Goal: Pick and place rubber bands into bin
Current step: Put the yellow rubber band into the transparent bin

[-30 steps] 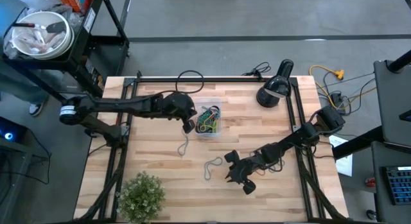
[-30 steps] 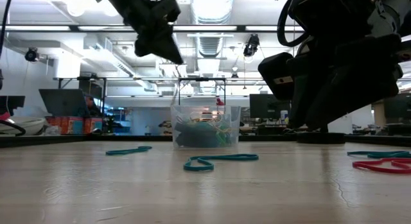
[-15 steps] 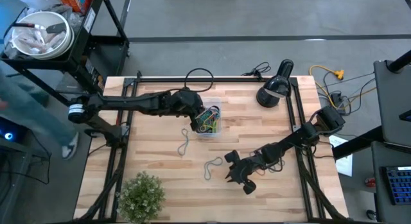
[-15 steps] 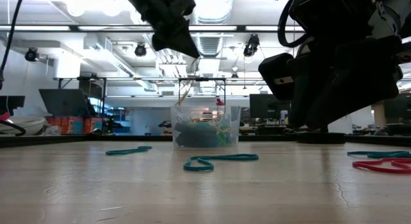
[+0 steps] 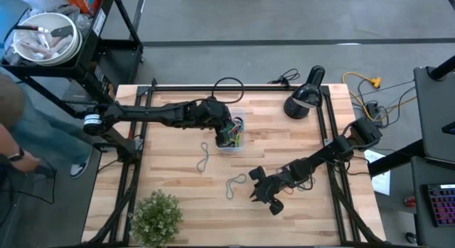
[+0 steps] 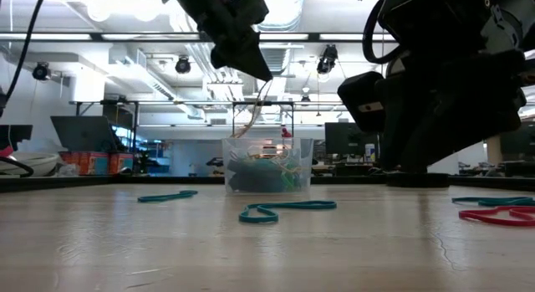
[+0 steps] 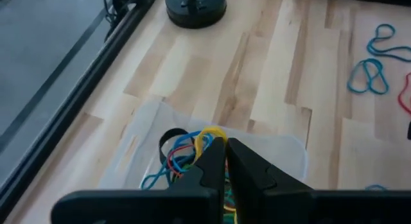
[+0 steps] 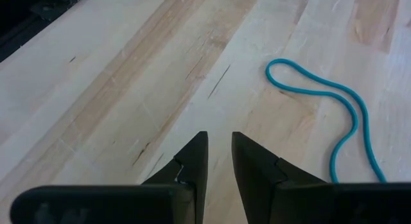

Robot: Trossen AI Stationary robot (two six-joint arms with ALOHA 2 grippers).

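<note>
The clear bin [image 5: 233,138] stands at the table's middle far side with several coloured rubber bands inside [image 7: 176,156]. My left gripper [image 5: 226,128] hovers above the bin [image 6: 267,166], shut on a yellowish band. More bands lie flat on the wood: a grey one [image 5: 203,158], another [image 5: 236,184], teal ones [image 6: 284,208], and a red one [image 6: 497,215]. My right gripper [image 5: 261,195] hangs low over the near right part of the table, slightly open, with a teal band [image 8: 321,102] ahead of it. My left gripper pinches a yellowish rubber band [image 7: 209,132] between its two fingertips, coming from above and slanting down. The band hangs slack below the fingers as a thin strand [image 6: 256,116] whose lower end reaches into the bin.
A black lamp [image 5: 304,99] stands at the far right corner and a small green plant [image 5: 156,216] at the near left. Black cables [image 5: 227,83] lie along the far edge. A white bowl [image 5: 44,36] sits off the table, and a person [image 5: 11,127] stands at the left.
My left gripper has moved toward the table's right and slightly far, from beside the bin to above it, carrying the hanging band along. It has stayed shut. More of the person has come into view at the left edge.
</note>
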